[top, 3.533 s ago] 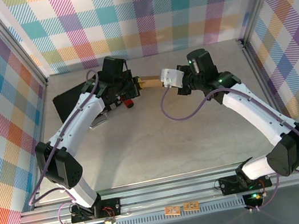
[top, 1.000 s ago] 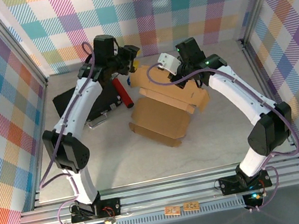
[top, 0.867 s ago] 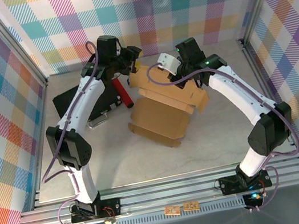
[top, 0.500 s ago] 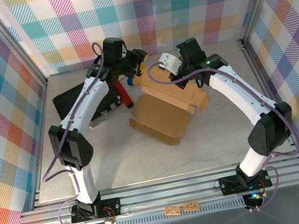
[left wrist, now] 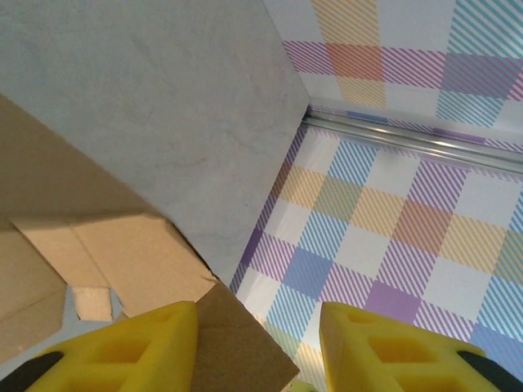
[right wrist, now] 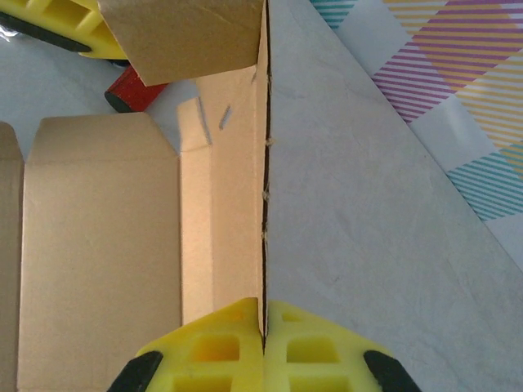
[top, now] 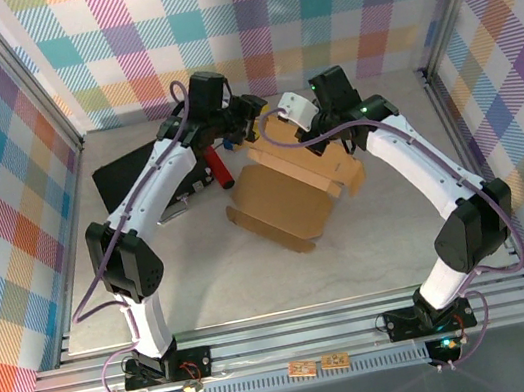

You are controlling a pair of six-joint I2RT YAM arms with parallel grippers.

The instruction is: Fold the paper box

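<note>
Two arms reach to the back of the table (top: 256, 278), and both meet at the box (top: 288, 196). It sits in the middle toward the rear as a plain brown cardboard sheet, partly folded: its broad panel lies flat, and its far panels and flaps stand up near the back wall.

Two small brown tags (top: 315, 364) lie on the near rail. Their print is too small to read from here.

The left arm stretches long from its base, sloping up and across to the box's far left corner, with its wrist close to the checked wall. The left gripper (left wrist: 257, 314) has its yellow fingers apart. A corner of a flap pokes up between them, lying against one finger with a clear gap to the other.

The right arm bows out to the right at the elbow, then bends back in toward the box's far edge. The right gripper (right wrist: 263, 306) has its fingers pressed together on the thin edge of an upright panel. The panel runs straight away from the fingertips, with the open sheet spread out to one side.

A red thing (top: 219, 163) lies just left of the box. Beyond it, a black case (top: 122, 180) lies flat at the far left.
</note>
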